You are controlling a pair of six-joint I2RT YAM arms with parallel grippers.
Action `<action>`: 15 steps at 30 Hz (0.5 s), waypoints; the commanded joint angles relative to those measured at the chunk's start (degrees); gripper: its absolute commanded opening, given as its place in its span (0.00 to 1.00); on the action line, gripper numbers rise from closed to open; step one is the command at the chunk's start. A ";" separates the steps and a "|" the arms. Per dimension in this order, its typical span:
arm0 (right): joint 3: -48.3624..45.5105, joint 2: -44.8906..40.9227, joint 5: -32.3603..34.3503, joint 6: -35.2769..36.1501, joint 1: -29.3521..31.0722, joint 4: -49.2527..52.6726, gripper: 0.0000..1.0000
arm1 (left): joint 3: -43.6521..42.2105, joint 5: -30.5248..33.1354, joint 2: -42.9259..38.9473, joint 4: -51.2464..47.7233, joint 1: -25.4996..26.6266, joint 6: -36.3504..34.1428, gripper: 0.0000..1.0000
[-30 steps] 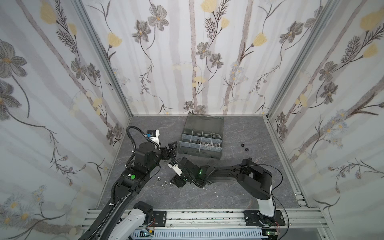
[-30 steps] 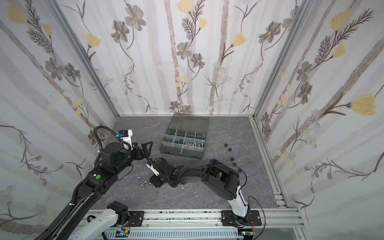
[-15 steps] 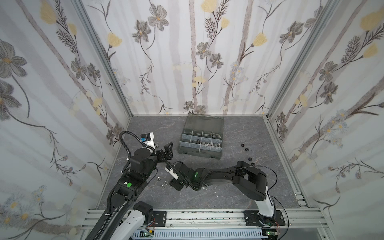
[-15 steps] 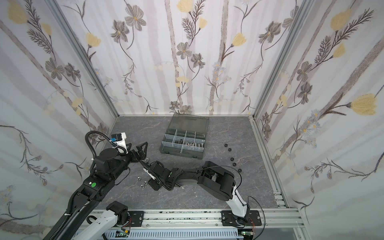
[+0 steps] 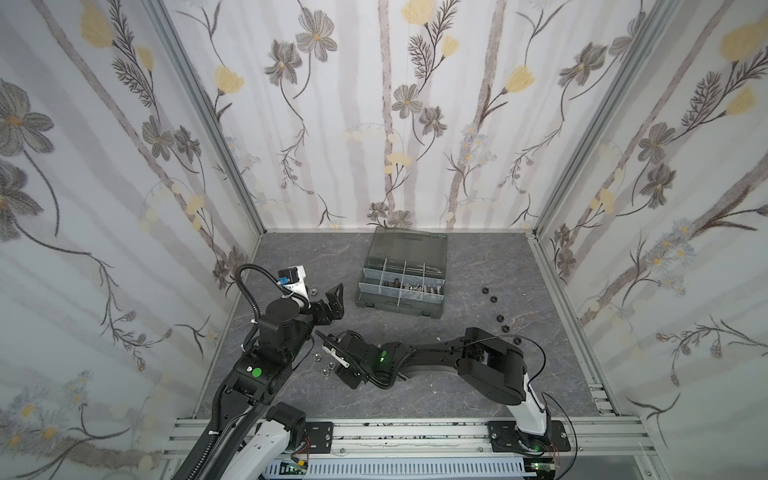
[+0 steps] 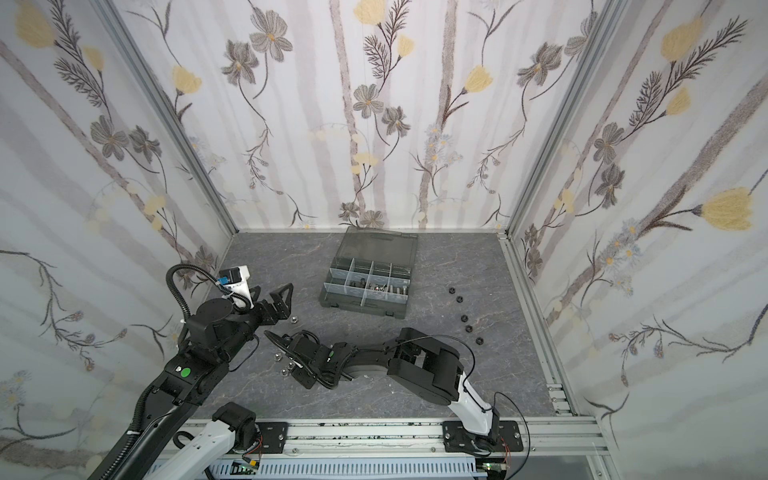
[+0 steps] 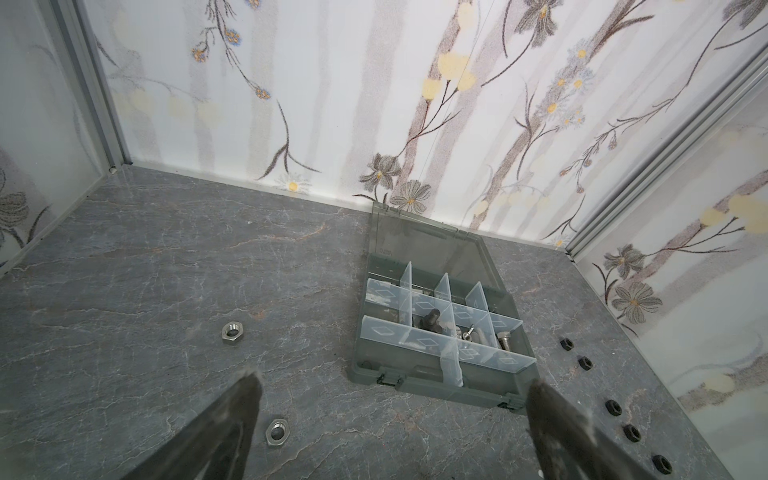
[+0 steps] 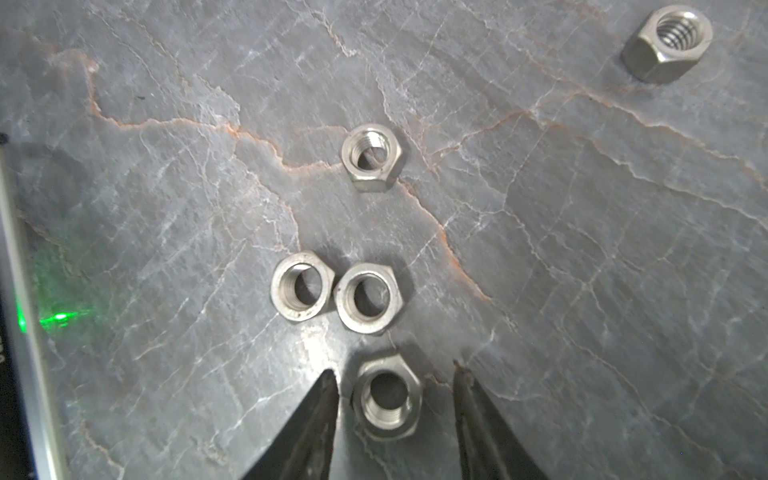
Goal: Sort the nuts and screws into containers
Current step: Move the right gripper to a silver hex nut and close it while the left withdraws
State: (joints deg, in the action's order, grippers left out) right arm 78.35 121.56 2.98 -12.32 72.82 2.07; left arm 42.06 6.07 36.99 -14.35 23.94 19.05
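Straddling a small silver steel hex nut (image 8: 388, 428) with the right pincer (image 8: 394, 370): half-spread, daylight either side, nothing clamped yet. Lying flat on the grey marbled table (image 8: 582, 249), just short of two touching silver hex nuts (image 8: 347, 305). Well apart from the dark grey-green plastic organizer case (image 5: 390, 306), lid up. Left pincer (image 7: 392, 382) fully released, hovering empty. Risks, as judged: off-centre squeeze on hex corners, so could spin or squirt the nut out; thin flat part, so could ride over it and clamp air; could also nudge the neighbouring pair if pushed forward.
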 commanded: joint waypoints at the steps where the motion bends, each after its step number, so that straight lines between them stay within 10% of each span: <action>1: 0.80 0.60 2.12 0.93 0.22 1.62 0.38 | -0.24 0.97 -0.08 1.34 -0.04 -0.50 1.00; 15: 0.93 -0.19 4.37 0.66 0.17 2.92 0.15 | -0.32 1.58 -0.08 1.25 -0.04 -0.59 1.00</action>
State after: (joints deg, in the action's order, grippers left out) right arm 79.07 121.95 5.54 -11.90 73.12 2.85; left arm 41.98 6.87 36.99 -14.35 23.94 19.05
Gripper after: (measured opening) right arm 0.214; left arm 0.998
